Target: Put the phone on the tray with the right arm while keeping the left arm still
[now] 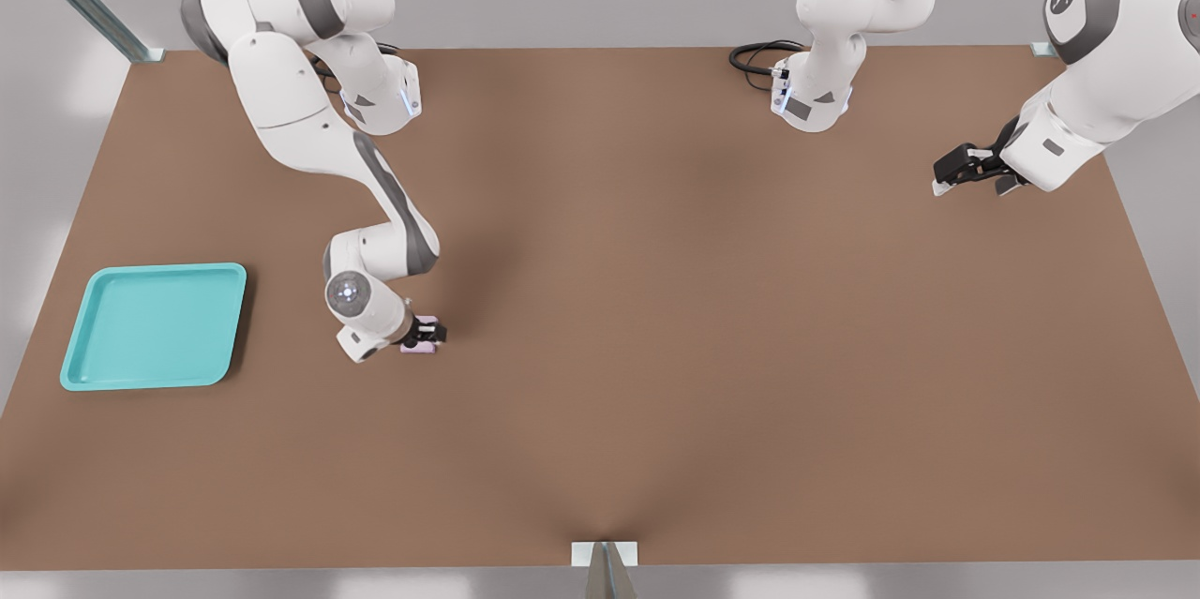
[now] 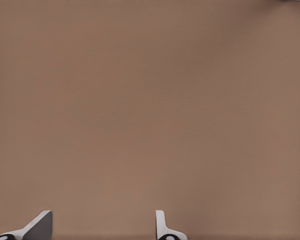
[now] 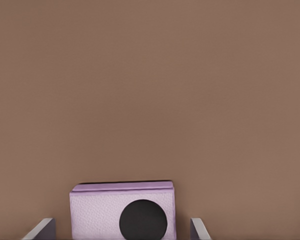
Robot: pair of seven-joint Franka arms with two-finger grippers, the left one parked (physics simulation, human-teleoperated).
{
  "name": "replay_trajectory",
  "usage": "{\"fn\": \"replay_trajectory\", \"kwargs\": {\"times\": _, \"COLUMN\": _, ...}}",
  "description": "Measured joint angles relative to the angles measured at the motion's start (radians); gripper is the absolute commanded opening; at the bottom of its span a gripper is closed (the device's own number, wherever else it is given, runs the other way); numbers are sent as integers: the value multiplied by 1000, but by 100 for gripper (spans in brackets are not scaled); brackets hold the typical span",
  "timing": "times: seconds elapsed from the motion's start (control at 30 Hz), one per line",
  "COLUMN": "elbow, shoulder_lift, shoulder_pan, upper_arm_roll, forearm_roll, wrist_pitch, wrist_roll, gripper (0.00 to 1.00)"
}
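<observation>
The pale pink-lilac phone [image 1: 418, 348] lies flat on the brown table, a bit left of centre in the front view. My gripper [image 1: 432, 334] is down over it, open, one finger on each side. In the right wrist view the phone [image 3: 97, 210] shows one black lens, and my gripper [image 3: 121, 221] straddles it. A small gap remains between each fingertip [image 3: 44, 227] and the phone's sides. The turquoise tray [image 1: 150, 327] sits with nothing on it near the table's edge at the front view's left, well apart from the phone.
The parked arm's gripper [image 1: 975, 170] hangs over the table at the front view's right. Both arm bases and a black cable [image 1: 757, 55] stand along the back edge. A metal bracket [image 1: 605, 554] marks the front edge.
</observation>
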Motion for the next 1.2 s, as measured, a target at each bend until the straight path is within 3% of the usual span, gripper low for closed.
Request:
{"fn": "replay_trajectory", "kwargs": {"times": 0.07, "elbow": 0, "shoulder_lift": 17, "shoulder_pan": 4, "upper_arm_roll": 0, "forearm_roll": 0, "wrist_pitch": 9, "wrist_roll": -2, "gripper": 100}}
{"fn": "replay_trajectory", "kwargs": {"times": 0.1, "elbow": 0, "shoulder_lift": 22, "shoulder_pan": 5, "upper_arm_roll": 0, "forearm_roll": 0, "wrist_pitch": 14, "wrist_roll": -3, "gripper": 93}}
{"fn": "replay_trajectory", "kwargs": {"times": 0.13, "elbow": -1, "shoulder_lift": 20, "shoulder_pan": 5, "upper_arm_roll": 0, "forearm_roll": 1, "wrist_pitch": 19, "wrist_roll": -5, "gripper": 72}}
{"fn": "replay_trajectory", "kwargs": {"times": 0.23, "elbow": -3, "shoulder_lift": 5, "shoulder_pan": 3, "upper_arm_roll": 1, "forearm_roll": 7, "wrist_pitch": 28, "wrist_roll": -15, "gripper": 69}}
{"fn": "replay_trajectory", "kwargs": {"times": 0.4, "elbow": -5, "shoulder_lift": -66, "shoulder_pan": -64, "upper_arm_roll": 1, "forearm_roll": 12, "wrist_pitch": 12, "wrist_roll": -38, "gripper": 69}}
{"fn": "replay_trajectory", "kwargs": {"times": 0.6, "elbow": -6, "shoulder_lift": -153, "shoulder_pan": -418, "upper_arm_roll": 0, "forearm_roll": 12, "wrist_pitch": -88, "wrist_roll": -149, "gripper": 69}}
{"fn": "replay_trajectory", "kwargs": {"times": 0.83, "elbow": 19, "shoulder_lift": -75, "shoulder_pan": -725, "upper_arm_roll": -1, "forearm_roll": 11, "wrist_pitch": -125, "wrist_roll": -370, "gripper": 73}}
{"fn": "replay_trajectory", "kwargs": {"times": 0.87, "elbow": 44, "shoulder_lift": -52, "shoulder_pan": -743, "upper_arm_roll": -4, "forearm_roll": 11, "wrist_pitch": -123, "wrist_roll": -403, "gripper": 74}}
{"fn": "replay_trajectory", "kwargs": {"times": 0.9, "elbow": 68, "shoulder_lift": -31, "shoulder_pan": -760, "upper_arm_roll": -6, "forearm_roll": 8, "wrist_pitch": -122, "wrist_roll": -434, "gripper": 100}}
{"fn": "replay_trajectory", "kwargs": {"times": 1.03, "elbow": 160, "shoulder_lift": -20, "shoulder_pan": -775, "upper_arm_roll": 6, "forearm_roll": 5, "wrist_pitch": -138, "wrist_roll": -537, "gripper": 100}}
{"fn": "replay_trajectory", "kwargs": {"times": 1.2, "elbow": 567, "shoulder_lift": -142, "shoulder_pan": -674, "upper_arm_roll": 169, "forearm_roll": -38, "wrist_pitch": -403, "wrist_roll": -605, "gripper": 100}}
